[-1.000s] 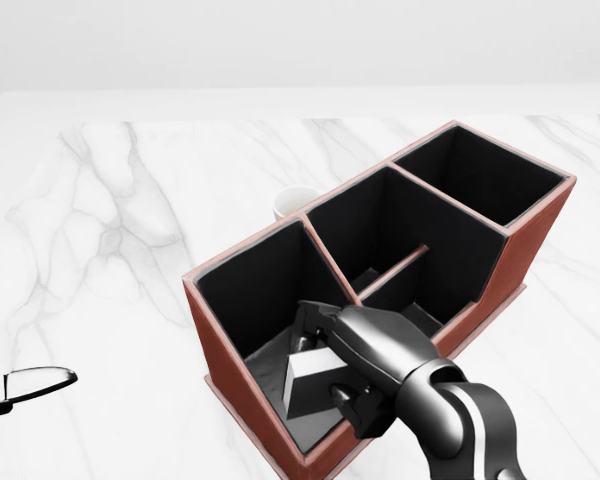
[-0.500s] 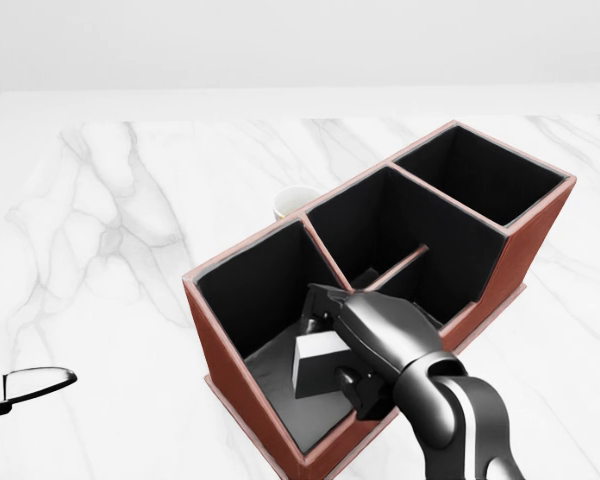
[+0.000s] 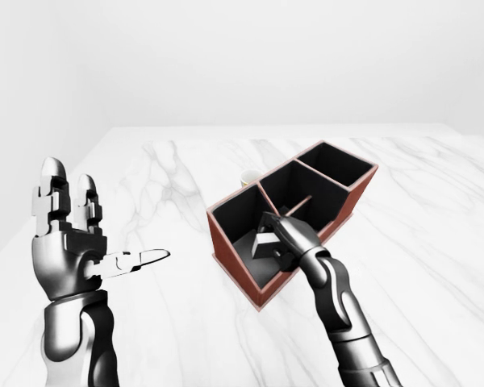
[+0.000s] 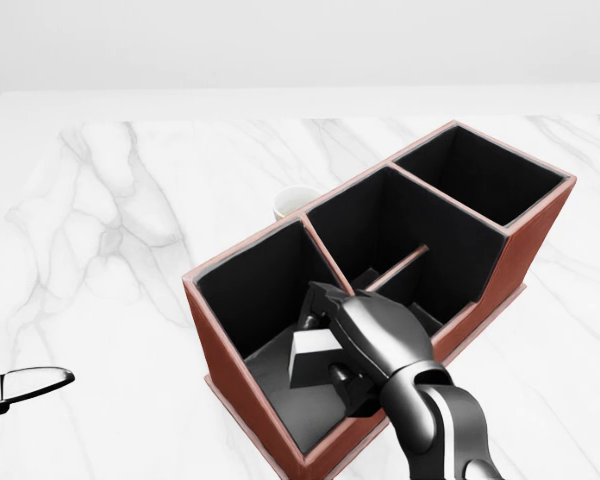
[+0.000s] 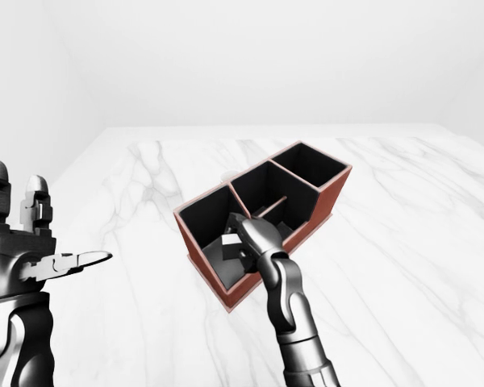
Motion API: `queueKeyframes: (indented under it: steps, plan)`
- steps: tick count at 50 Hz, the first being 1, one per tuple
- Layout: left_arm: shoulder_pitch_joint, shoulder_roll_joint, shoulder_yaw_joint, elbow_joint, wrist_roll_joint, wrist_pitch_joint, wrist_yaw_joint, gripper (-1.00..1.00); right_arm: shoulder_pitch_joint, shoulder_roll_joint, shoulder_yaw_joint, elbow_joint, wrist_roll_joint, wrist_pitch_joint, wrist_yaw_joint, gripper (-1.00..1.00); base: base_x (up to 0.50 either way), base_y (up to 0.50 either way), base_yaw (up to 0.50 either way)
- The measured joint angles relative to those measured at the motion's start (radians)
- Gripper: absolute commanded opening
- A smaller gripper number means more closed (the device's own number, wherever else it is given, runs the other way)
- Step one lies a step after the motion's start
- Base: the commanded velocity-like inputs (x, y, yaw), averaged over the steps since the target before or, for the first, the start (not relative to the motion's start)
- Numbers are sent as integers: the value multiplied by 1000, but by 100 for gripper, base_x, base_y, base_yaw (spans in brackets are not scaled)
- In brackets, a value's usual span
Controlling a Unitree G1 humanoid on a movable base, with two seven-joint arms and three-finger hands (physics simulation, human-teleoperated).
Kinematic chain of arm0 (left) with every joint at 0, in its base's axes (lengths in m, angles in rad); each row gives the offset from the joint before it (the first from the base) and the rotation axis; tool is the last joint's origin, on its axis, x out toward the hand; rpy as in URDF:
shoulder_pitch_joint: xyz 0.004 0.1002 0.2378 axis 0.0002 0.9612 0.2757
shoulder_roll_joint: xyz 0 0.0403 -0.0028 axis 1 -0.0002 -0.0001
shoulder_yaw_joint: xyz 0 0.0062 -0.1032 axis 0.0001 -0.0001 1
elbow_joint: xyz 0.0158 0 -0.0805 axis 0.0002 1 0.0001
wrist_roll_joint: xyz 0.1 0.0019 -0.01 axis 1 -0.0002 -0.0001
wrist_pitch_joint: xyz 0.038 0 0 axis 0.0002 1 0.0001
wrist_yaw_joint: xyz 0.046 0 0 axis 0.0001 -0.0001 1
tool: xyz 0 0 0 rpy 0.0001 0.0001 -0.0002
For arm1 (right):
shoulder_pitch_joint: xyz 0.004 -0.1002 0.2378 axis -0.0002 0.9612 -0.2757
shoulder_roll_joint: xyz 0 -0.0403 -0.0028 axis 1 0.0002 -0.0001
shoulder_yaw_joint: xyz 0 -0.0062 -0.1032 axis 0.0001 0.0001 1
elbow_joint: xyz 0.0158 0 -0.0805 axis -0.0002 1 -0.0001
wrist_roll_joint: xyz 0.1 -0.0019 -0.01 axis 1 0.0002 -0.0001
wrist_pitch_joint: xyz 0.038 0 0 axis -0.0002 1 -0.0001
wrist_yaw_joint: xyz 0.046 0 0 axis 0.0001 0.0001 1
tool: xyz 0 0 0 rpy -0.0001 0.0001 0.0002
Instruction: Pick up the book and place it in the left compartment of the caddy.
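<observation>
No legible text, label, brand, number or sign is shown in any view. The outer walls of the caddy (image 4: 525,255) and the visible white face of the book (image 4: 313,358) are unmarked. The marble table (image 4: 110,230) carries only grey veining.

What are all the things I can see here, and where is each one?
table: one, white marble, fills every view.
caddy: one, red-brown outside, black inside, several compartments, standing on the table at centre-right of the head view.
book: one, grey-white, tilted inside the caddy's left compartment.
cup: one, cream, on the table, mostly hidden past the caddy's upper-left wall.
left hand: one, dark metal, raised with fingers spread, left of the left-eye view, holding nothing.
right hand: one, dark, reaching into the left compartment, fingers round the book.
</observation>
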Motion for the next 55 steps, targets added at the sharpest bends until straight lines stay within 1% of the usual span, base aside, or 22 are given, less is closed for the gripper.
queueKeyframes:
  steps: [14,28,29,30,39,55]
  plan:
    - [-1,1,0,2,-1,0,0,100,15,10,18,19,-3,0,-53,-100,0,0,0]
    - [-1,1,1,2,-3,0,0,100,29,16,29,34,-15,0,-78,-100,0,0,0]
    - [-1,1,1,2,-3,0,0,100,30,16,30,35,-16,0,-80,15,0,0,0]
    - [-1,1,1,1,-3,0,0,100,31,17,30,33,-19,0,-82,98,0,0,0]
    - [-1,1,2,2,-3,0,-1,100,47,25,40,6,-6,0,-94,100,0,0,0]
    - [-3,2,1,5,-4,0,1,100,76,34,59,-61,-10,0,-62,100,0,0,0]
